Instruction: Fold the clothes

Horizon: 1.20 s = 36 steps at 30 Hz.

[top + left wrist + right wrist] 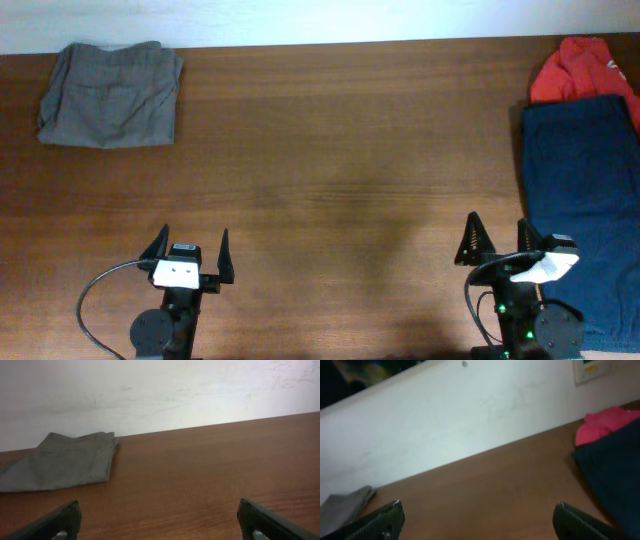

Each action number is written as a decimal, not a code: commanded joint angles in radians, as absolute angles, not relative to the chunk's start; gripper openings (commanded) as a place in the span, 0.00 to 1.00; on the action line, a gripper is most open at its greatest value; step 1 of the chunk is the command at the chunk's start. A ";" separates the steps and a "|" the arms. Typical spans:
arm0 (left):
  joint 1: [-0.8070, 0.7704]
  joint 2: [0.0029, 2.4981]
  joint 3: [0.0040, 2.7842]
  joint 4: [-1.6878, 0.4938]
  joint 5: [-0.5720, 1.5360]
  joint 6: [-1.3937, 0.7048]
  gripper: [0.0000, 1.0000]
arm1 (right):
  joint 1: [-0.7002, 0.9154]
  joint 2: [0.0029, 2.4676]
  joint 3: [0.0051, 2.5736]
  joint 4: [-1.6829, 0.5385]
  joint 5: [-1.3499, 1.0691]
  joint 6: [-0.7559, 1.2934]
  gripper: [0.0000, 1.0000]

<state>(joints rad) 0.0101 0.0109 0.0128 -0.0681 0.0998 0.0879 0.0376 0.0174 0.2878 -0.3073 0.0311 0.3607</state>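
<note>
A brown wooden table [340, 150] runs back to a plain white wall [175, 390]. A grey garment [110, 95] lies folded at the far left corner, a navy garment [580, 190] lies spread flat along the right edge, and a crumpled red garment [580, 70] touches its far end. The left claw [193, 242] is spread wide and empty, well apart from the grey garment; the right claw [497, 235], likewise spread and empty, is at the navy garment's left border.

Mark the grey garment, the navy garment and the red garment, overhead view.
grey garment [110, 95], overhead view, middle of the folded stack.
navy garment [580, 180], overhead view, middle of the flat cloth.
red garment [580, 72], overhead view, middle of the crumpled heap.
</note>
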 commanded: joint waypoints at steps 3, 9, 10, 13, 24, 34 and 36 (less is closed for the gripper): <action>0.016 0.005 0.009 -0.073 0.099 0.103 0.99 | 0.044 0.004 0.144 -0.171 0.061 0.213 0.98; 0.016 0.005 0.009 -0.073 0.099 0.103 0.99 | 0.044 0.003 0.006 -0.019 0.083 0.217 0.98; 0.016 0.005 0.009 -0.073 0.099 0.103 0.99 | 0.044 0.003 0.006 -0.019 0.083 0.217 0.98; 0.016 0.005 0.009 -0.073 0.100 0.103 0.99 | 0.044 0.003 0.006 -0.043 0.082 0.215 0.99; 0.016 0.005 0.009 -0.073 0.099 0.103 0.99 | 0.044 0.003 0.006 -0.078 -0.026 0.033 0.98; 0.016 0.005 0.009 -0.073 0.099 0.103 0.99 | 0.045 0.004 0.006 -0.078 -0.026 0.033 0.98; 0.016 0.005 0.009 -0.073 0.099 0.103 0.99 | 0.045 0.004 0.006 -0.078 -0.026 0.033 0.98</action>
<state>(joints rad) 0.0101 0.0109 0.0128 -0.0685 0.0998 0.0879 0.0376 0.0139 0.0101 -0.0719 -0.0063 0.0441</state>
